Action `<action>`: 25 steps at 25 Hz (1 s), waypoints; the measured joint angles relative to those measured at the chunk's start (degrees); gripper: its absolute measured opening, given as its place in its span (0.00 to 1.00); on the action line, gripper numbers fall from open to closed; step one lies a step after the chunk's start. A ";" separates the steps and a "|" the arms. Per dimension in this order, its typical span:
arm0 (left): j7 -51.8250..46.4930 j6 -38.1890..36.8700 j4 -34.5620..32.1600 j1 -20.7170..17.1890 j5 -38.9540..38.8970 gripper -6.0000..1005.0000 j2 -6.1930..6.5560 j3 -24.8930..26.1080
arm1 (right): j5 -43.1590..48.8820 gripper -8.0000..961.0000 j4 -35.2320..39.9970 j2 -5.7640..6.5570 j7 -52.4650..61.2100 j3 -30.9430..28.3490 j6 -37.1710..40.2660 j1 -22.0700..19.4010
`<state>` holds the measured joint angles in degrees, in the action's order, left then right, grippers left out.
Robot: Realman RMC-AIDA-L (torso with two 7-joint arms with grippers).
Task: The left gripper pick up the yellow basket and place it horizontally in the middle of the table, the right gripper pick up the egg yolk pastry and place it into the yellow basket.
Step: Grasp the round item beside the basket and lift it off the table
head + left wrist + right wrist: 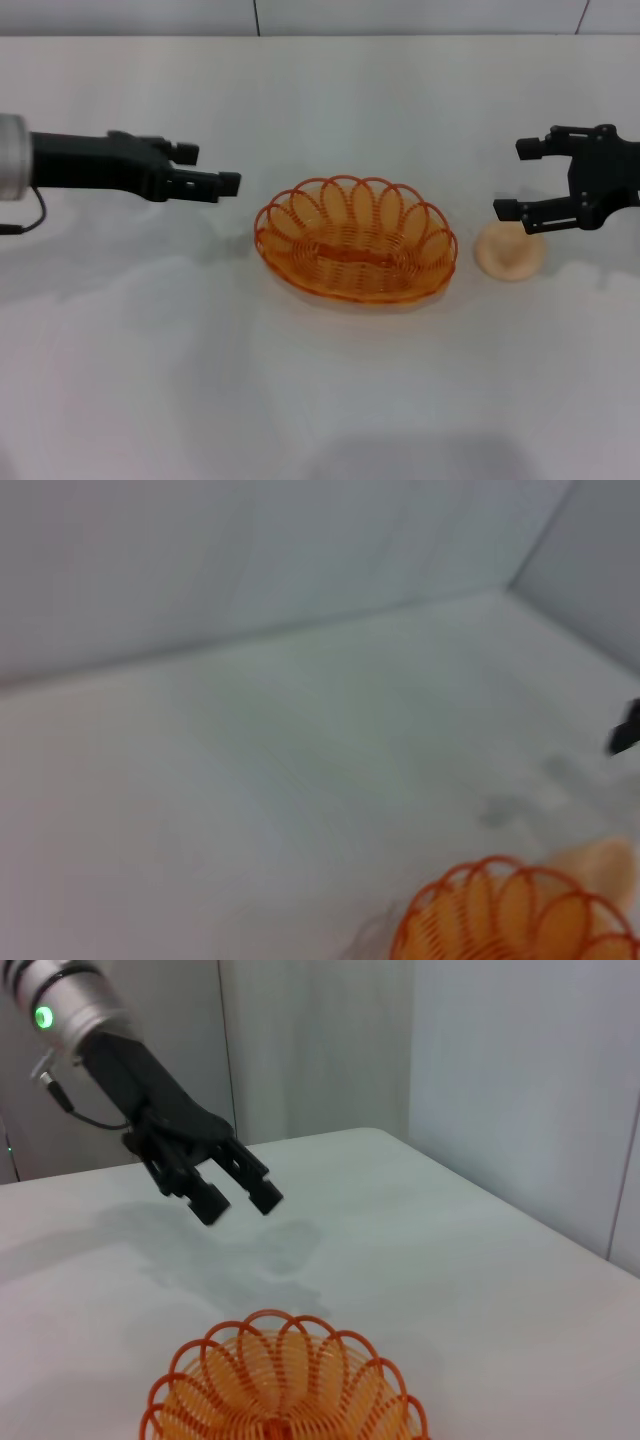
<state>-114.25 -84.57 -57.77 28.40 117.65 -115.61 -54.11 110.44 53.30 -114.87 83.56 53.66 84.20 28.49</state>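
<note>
The yellow basket (355, 245) lies lengthwise and empty on the white table (320, 390), near the middle. My left gripper (210, 168) is open and empty, hovering just left of the basket and clear of it. The egg yolk pastry (511, 255) sits on the table right of the basket. My right gripper (515, 180) is open and hangs over the pastry; one finger overlaps the pastry's top edge in the head view. The right wrist view shows the left gripper (238, 1198) beyond the basket (285, 1385). The left wrist view shows the basket (520, 920) and the pastry (605, 865).
A grey wall (320, 15) runs along the table's far edge. The left arm's silver segment with a green light (43, 1016) shows in the right wrist view. A black tip of the right gripper (625, 730) shows in the left wrist view.
</note>
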 joint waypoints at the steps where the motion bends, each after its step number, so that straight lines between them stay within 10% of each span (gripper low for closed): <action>1: 2.90 -0.23 0.07 -1.03 -2.17 0.89 0.28 0.02 | 0.03 0.91 0.12 0.06 0.28 -0.02 0.19 -0.09; 12: 38.22 -9.44 15.99 -4.59 -7.07 0.89 3.24 6.35 | 0.75 0.91 1.15 0.18 2.73 -0.13 -0.78 -0.99; 25: 43.53 -14.55 18.79 -5.13 -4.88 0.89 4.65 7.36 | 11.78 0.91 7.90 0.10 20.46 1.30 0.27 0.46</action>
<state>-70.71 -99.11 -38.98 23.27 112.77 -110.97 -46.75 122.23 61.20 -114.77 104.03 54.97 84.47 28.95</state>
